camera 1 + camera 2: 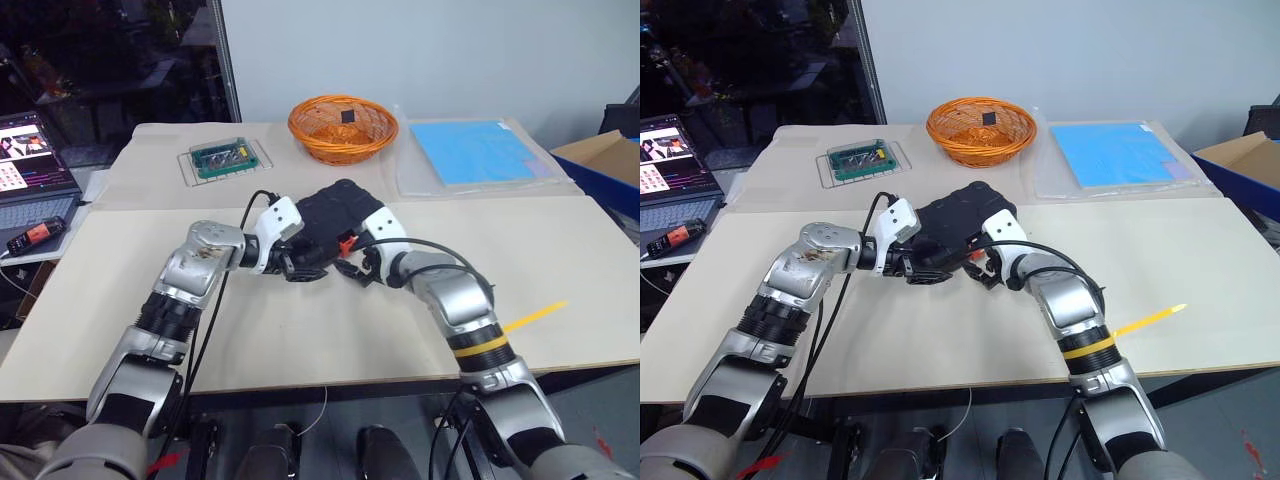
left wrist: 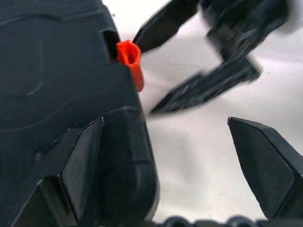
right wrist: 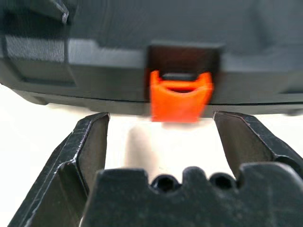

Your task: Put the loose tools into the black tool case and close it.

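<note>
- Both arms reach forward and angle inward, the wrists close together near the middle.
- Left gripper (image 1: 300, 262) points right and slightly down, jaws spread wide.
- Right gripper (image 1: 350, 262) points left and down, jaws apart, gripping nothing.

Black tool case (image 1: 335, 215) with an orange latch (image 3: 181, 96); behind it an orange basket (image 1: 343, 127) and a light-blue sheet (image 1: 470, 150).

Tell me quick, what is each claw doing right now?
Left gripper: open, one finger lying on the black tool case.
Right gripper: open, holding nothing, just in front of the orange latch.
</note>
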`<act>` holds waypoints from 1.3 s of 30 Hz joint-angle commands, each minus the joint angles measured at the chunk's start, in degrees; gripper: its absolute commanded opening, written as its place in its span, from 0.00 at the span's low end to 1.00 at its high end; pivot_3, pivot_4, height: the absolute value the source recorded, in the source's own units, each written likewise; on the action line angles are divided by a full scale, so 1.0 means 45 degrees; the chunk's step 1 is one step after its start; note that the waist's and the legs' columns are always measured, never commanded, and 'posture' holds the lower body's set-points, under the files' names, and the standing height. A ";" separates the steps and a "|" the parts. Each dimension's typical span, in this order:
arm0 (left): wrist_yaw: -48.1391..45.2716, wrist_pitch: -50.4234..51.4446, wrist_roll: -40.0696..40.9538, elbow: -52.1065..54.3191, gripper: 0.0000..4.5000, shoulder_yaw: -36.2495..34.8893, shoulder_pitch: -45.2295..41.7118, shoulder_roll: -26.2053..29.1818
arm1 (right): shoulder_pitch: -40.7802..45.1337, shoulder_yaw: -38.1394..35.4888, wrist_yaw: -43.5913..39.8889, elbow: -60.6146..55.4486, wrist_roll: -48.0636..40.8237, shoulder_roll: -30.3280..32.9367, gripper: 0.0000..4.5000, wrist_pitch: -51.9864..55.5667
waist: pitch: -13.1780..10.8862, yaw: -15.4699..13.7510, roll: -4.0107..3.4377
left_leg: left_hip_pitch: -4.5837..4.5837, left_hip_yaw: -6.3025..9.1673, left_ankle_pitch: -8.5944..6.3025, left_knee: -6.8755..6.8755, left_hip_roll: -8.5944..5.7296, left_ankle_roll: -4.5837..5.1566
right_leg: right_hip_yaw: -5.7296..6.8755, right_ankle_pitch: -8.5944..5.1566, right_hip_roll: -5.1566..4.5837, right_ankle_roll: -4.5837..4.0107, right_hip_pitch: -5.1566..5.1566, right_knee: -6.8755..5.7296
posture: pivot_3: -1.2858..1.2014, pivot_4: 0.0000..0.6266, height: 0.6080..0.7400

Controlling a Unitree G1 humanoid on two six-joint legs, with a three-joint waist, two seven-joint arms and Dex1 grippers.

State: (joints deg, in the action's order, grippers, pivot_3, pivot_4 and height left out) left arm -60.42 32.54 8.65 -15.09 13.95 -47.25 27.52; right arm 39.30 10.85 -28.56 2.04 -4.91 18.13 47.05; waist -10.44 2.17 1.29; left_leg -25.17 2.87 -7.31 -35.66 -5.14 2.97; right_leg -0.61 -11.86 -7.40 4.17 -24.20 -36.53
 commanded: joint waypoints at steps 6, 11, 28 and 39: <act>0.0148 -0.0004 -0.0321 -0.0712 1.00 0.0209 0.0082 -0.0049 | -0.0220 -0.0801 0.0448 -0.2166 -0.0476 0.0204 0.68 0.1887 | 0.0001 -0.0017 0.0001 | -0.0001 -0.0002 0.0000 0.0037 0.0004 0.0000 | 0.0005 0.0011 -0.0005 0.0009 0.0009 0.0078 | 0.52 0.24 1.00; 0.0149 -0.0144 -0.0368 -0.0867 1.00 0.0240 0.0034 -0.0056 | 0.0181 -0.0912 0.0629 -0.1566 -0.0446 -0.0215 0.29 0.1440 | 0.0001 -0.0046 0.0001 | -0.0001 0.0000 0.0000 0.0055 0.0004 0.0000 | 0.0010 0.0012 -0.0005 0.0009 0.0010 0.0097 | 0.52 0.24 1.00; 0.0231 -0.0331 -0.0571 -0.0982 1.00 0.0219 0.0150 -0.0089 | 0.1023 -0.0553 0.0245 0.0507 -0.0320 -0.0851 0.01 -0.0334 | 0.0002 0.0085 0.0000 | 0.0002 0.0002 0.0001 0.0067 0.0010 0.0000 | 0.0005 0.0047 0.0015 -0.0008 0.0000 0.0096 | 0.52 0.24 1.00; 0.0257 -0.0308 -0.0604 -0.0900 1.00 0.0172 0.0268 -0.0111 | 0.0001 -0.1206 0.0086 -0.1489 -0.1069 -0.0499 0.01 0.0169 | 0.0002 -0.0011 0.0001 | 0.0000 -0.0002 0.0001 0.0089 0.0001 -0.0001 | -0.0003 0.0038 0.0006 0.0001 0.0003 0.0122 | 0.52 0.24 1.00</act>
State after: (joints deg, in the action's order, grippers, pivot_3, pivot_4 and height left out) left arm -59.27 30.00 7.10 -17.28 13.29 -47.61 26.89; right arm 39.06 7.69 -28.57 -1.97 -8.27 16.14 48.56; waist -10.44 2.12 1.29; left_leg -25.17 2.87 -7.31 -35.25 -5.13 2.96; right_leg -0.62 -11.69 -7.37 4.17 -24.18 -35.98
